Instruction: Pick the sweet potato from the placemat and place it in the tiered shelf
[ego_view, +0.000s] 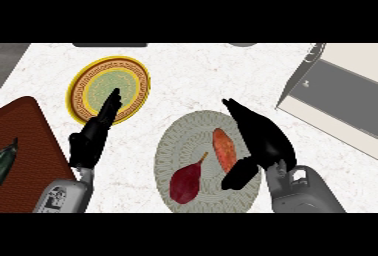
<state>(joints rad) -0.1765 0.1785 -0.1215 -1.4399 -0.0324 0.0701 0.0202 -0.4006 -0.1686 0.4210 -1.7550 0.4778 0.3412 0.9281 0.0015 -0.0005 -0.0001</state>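
pale marbled counter (192, 75) fills your view. the sweet potato (224, 149) lies on the round grey placemat (173, 145), with a dark red pear (188, 181) just beside it on the left. your right hand (262, 140) sits along its right side, fingers straight and together, thumb apart near its lower end. the tiered shelf (332, 82) stands at upper right, well apart. your left hand (90, 142), fingers straight and together, overlaps a yellow patterned plate (77, 85). a brown board (29, 135) lies far left. marks on your left forearm are too small to read.

A kitchen, shown by marbled counter (192, 75), ornate plate (90, 86) and placemat (183, 136).
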